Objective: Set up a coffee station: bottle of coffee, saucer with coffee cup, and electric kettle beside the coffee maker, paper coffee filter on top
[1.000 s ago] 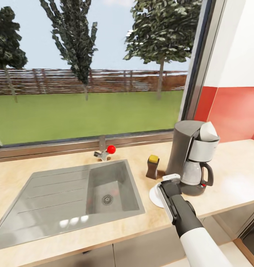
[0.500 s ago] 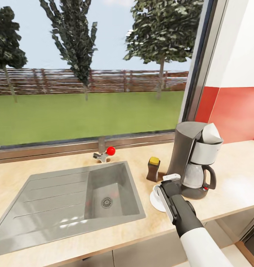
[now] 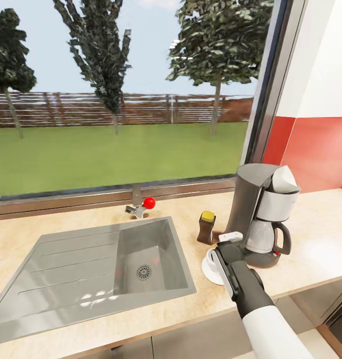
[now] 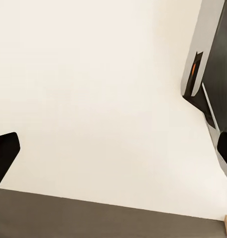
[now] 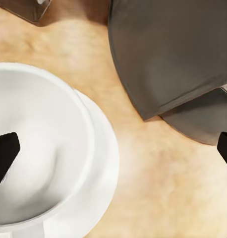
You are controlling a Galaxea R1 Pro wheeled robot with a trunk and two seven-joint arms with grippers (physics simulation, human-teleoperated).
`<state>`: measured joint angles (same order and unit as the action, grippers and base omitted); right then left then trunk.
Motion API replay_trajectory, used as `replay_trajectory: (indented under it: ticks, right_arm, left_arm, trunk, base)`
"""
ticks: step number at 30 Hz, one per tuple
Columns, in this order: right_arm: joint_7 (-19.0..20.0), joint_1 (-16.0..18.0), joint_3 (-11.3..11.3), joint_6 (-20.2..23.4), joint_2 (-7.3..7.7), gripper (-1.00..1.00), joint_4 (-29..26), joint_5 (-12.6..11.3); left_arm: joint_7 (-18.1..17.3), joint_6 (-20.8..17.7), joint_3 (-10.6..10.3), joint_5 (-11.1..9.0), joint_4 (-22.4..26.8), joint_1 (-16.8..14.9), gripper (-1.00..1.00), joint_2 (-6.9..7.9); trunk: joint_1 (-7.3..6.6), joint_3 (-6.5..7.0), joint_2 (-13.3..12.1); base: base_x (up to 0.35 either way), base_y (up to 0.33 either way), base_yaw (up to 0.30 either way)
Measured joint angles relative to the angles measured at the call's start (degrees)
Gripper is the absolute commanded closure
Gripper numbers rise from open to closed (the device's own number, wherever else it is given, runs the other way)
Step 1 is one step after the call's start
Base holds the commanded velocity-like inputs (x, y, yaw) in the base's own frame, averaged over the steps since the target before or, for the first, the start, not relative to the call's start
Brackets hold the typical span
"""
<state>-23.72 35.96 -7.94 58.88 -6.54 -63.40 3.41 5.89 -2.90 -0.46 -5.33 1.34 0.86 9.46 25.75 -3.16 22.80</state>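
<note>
The grey coffee maker [image 3: 260, 214] stands on the countertop by the window, with a white paper filter [image 3: 284, 179] on its top. A brown coffee bottle with a yellow cap [image 3: 207, 227] stands just to its left. In front of the bottle a white saucer [image 3: 209, 269] lies beside the maker's base, and the white cup [image 5: 39, 153] sits on the saucer [image 5: 104, 163]. My right gripper [image 3: 230, 244] hovers over the cup and saucer, open [image 5: 113, 151], with nothing between its fingers. My left gripper [image 4: 113, 156] is open in front of a plain cream surface.
A steel sink [image 3: 146, 254] with a drainboard fills the counter's left half, and a red-knobbed tap [image 3: 142, 205] stands behind it. The counter [image 3: 315, 239] runs on to the right of the maker below a red wall. A dark appliance edge [image 4: 212, 69] shows in the left wrist view.
The head view shifted slightly a second ago. My right gripper has lifted a little above the cup and saucer; the cup, saucer, bottle and coffee maker stay put.
</note>
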Motion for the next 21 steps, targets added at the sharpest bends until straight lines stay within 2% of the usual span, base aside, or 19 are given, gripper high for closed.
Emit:
replay_trajectory:
  ticks: [9, 17, 19, 21]
  right_arm:
    - [0.1, 0.0, 0.0, -0.1, -0.04, -1.00, -8.0, -0.2]
    - [0.4, 0.0, -0.2, -0.1, -0.22, -1.00, -9.7, -0.4]
    - [1.8, 0.0, -0.3, -0.2, -0.58, -1.00, -10.5, -0.5]
    - [5.0, 0.0, -0.3, -0.2, -0.83, -1.00, -10.7, -0.5]
  left_arm:
    - [-0.1, 0.0, 0.0, 0.2, 0.1, -0.1, -1.00, -0.68]
    - [-0.1, 0.0, -0.2, 0.5, 0.3, -0.1, -1.00, -0.76]
    - [-0.1, 0.0, -0.2, 0.5, 0.4, -0.1, -1.00, -0.76]
    - [-0.1, 0.0, -0.2, 0.6, 0.5, -0.1, -1.00, -0.76]
  trunk:
    - [0.00, 0.00, 0.0]
    - [0.00, 0.00, 0.0]
    - [0.00, 0.00, 0.0]
    - [0.00, 0.00, 0.0]
  base:
    - [0.000, 0.000, 0.000]
    - [0.000, 0.000, 0.000]
    - [0.000, 0.000, 0.000]
    - [-0.032, 0.000, 0.000]
